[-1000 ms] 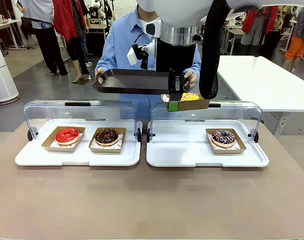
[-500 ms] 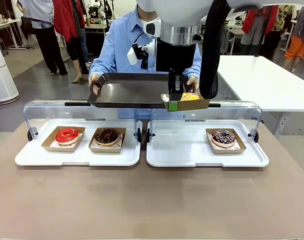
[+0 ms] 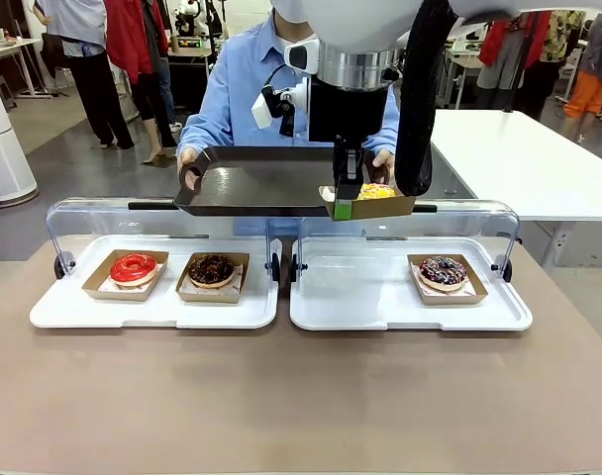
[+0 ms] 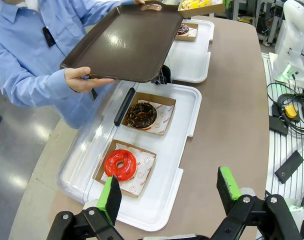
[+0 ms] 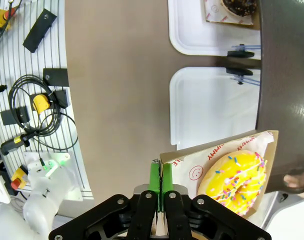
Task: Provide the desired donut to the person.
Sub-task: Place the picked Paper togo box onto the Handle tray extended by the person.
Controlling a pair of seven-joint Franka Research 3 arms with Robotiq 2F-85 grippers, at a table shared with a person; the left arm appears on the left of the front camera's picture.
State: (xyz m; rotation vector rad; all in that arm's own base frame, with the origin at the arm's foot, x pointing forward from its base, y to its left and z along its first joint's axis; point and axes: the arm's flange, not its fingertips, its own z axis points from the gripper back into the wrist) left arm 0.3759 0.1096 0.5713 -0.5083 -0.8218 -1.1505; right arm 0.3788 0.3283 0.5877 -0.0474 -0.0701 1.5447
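My right gripper (image 3: pixel 347 196) hangs above the near edge of the right white tray (image 3: pixel 380 309). It is shut on the rim of a cardboard tray (image 3: pixel 390 208) that carries a yellow sprinkled donut (image 3: pixel 376 191). In the right wrist view the gripper (image 5: pixel 158 181) pinches that cardboard rim (image 5: pixel 192 160), with the yellow donut (image 5: pixel 233 181) to the right. The person (image 3: pixel 244 74) in a light blue shirt holds a dark brown serving tray (image 3: pixel 256 180) level, its right end touching or just behind the cardboard tray. My left gripper (image 4: pixel 169 192) is open to the left of the left white tray (image 4: pixel 184 125).
A red glazed donut (image 3: pixel 133 267) and a chocolate donut (image 3: pixel 212 269) sit in cardboard trays on the left white tray (image 3: pixel 152 312). A chocolate sprinkled donut (image 3: pixel 443 272) sits on the right one. Clear lids (image 3: pixel 157 220) stand open behind both. Cables and boxes (image 5: pixel 34 105) lie beside the table.
The person has lowered and levelled the brown serving tray and brought it up to the held cardboard tray. My right gripper and the donut have stayed put.
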